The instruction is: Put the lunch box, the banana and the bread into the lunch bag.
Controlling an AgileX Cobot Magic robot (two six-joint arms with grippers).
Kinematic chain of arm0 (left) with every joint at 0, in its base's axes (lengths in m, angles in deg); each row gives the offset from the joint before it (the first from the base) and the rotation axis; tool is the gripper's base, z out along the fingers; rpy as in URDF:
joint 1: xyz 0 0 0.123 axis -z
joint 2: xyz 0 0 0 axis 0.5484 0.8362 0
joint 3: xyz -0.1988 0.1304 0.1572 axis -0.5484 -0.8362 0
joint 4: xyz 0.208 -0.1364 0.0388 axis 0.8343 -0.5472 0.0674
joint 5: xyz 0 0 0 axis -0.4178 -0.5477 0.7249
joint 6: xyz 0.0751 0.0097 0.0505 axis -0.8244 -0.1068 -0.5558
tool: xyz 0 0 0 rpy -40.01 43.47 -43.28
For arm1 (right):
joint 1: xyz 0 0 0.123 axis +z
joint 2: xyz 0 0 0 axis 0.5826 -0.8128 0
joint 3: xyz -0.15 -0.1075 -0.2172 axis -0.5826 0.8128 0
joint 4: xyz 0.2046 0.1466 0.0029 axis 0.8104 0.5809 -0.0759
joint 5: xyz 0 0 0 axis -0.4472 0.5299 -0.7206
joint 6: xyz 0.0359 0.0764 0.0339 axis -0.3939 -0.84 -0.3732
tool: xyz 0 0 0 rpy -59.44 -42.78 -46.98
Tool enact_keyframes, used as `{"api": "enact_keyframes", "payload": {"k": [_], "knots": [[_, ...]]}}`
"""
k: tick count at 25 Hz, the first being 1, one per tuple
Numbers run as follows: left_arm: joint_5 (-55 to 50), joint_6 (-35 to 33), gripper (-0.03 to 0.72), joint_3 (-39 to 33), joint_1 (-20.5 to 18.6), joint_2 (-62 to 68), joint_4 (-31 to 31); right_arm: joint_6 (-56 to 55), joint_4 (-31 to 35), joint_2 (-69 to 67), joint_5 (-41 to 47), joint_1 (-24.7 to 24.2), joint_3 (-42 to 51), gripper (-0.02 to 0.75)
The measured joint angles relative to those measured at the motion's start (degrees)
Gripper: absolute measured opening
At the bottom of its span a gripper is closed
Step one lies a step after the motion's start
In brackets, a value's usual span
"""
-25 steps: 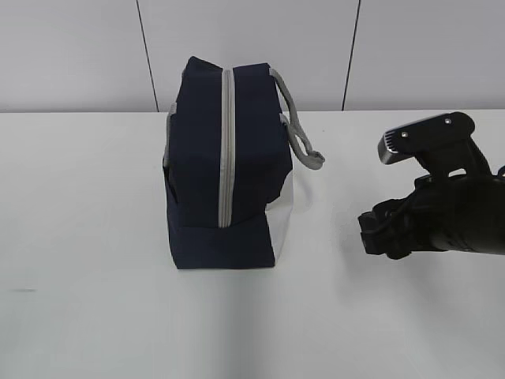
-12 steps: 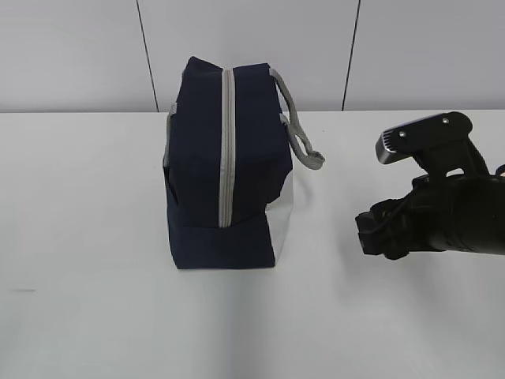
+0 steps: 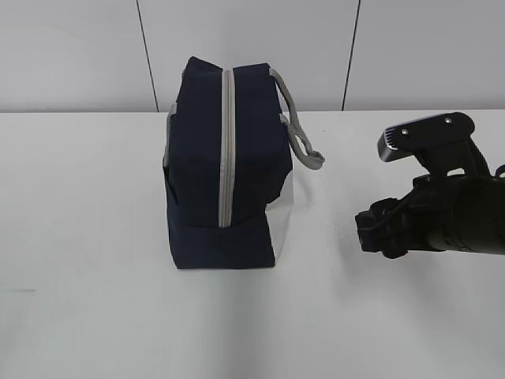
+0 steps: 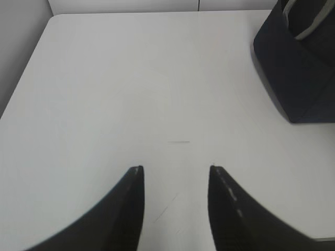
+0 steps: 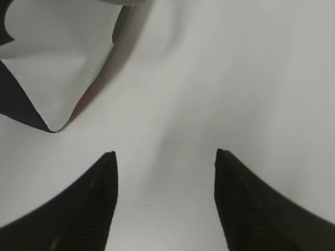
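Exterior view: navy lunch bag (image 3: pixel 225 178) zipped closed, grey zipper (image 3: pixel 226 150) central; both arms' jaws released, empty.

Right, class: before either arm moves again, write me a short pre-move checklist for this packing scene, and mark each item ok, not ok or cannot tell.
1. Lunch bag upright on the table: ok.
2. Zipper open for loading: not ok, it looks shut.
3. Left gripper open and empty: ok.
4. Right gripper open and empty: ok.
5. Right gripper clear of the bag's strap handle: ok, apart.
6. Lunch box, banana and bread located: cannot tell, none in view.
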Motion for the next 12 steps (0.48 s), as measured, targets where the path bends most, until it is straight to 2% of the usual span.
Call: {"api": "enact_keyframes", "payload": {"k": [9,10,12], "knots": [[0.0,0.0,0.289,0.0,0.0,0.0,0.0,-0.3,0.3,0.0,-2.3,0.0,0.0,0.461],[0.0,0.0,0.289,0.0,0.0,0.0,0.0,1.0,2.4,0.0,-2.3,0.0,0.0,0.461],[0.0,0.0,0.289,0.0,0.0,0.0,0.0,10.1,12.1,0.0,-1.7,0.0,0.0,0.461]]}}
